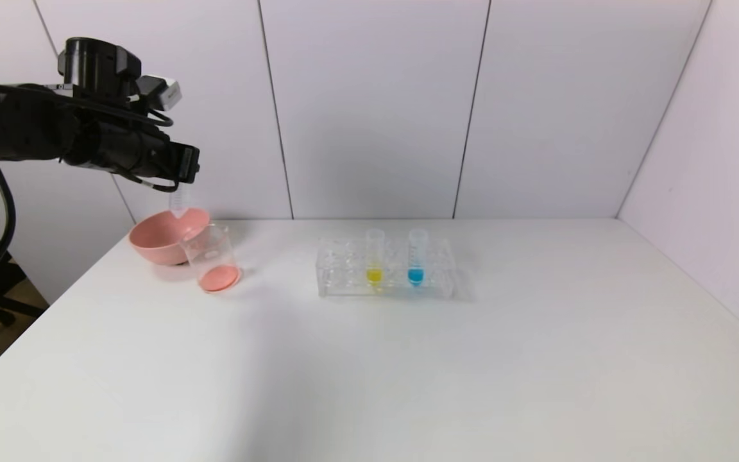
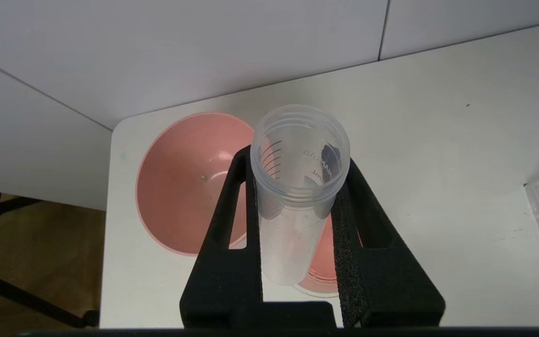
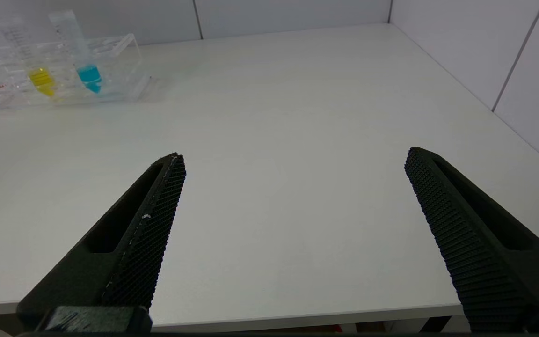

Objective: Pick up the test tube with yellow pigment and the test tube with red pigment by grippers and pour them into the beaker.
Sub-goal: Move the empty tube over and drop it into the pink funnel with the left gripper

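– The test tube with red pigment (image 2: pixel 297 196): where is it?
– Up in the left gripper (image 2: pixel 297 187), squeezed tight, empty, over the pink bowl (image 1: pixel 161 240).
– And the beaker (image 1: pixel 213 260)?
– Beside the bowl, red inside.
– The yellow one (image 1: pixel 374 256)?
– In the rack (image 1: pixel 385 268). The right gripper (image 3: pixel 293 196) is wide open, holding nothing.

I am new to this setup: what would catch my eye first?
The left gripper, raised at the table's far left, holds an emptied tube above the pink bowl and the beaker, whose bottom is red. Mid-table, a rack holds a yellow tube and a blue tube.
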{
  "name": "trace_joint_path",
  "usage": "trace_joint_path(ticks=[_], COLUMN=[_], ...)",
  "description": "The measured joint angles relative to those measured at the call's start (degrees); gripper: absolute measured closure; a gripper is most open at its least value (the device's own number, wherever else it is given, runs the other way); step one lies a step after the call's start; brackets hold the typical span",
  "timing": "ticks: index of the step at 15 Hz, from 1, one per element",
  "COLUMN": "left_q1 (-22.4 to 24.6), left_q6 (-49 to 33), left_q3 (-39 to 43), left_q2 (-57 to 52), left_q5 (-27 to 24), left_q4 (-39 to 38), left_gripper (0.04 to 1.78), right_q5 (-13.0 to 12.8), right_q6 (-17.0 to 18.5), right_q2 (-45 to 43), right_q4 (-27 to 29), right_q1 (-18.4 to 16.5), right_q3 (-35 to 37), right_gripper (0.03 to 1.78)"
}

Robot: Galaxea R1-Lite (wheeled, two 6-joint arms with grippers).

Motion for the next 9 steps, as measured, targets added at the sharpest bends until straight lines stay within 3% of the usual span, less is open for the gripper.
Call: trace_joint_path(ticks=[6,9], left_q1=[2.0,3.6], left_q6=[-7.9,-11.9], left_q3=[37.4,52.0], left_q2=[-14.6,-21.9], left_q5=[-0.5,-0.4], left_q4=[-34.4,-48.5], left_gripper=[1.38,1.38], right_q5=[0.0,0.0], right_q6=[0.0,0.0], right_q2=[0.0,0.0], right_q4=[0.0,0.0], right_q1=[0.0,0.0], right_q3=[0.0,0.0], right_gripper=[0.10,0.10])
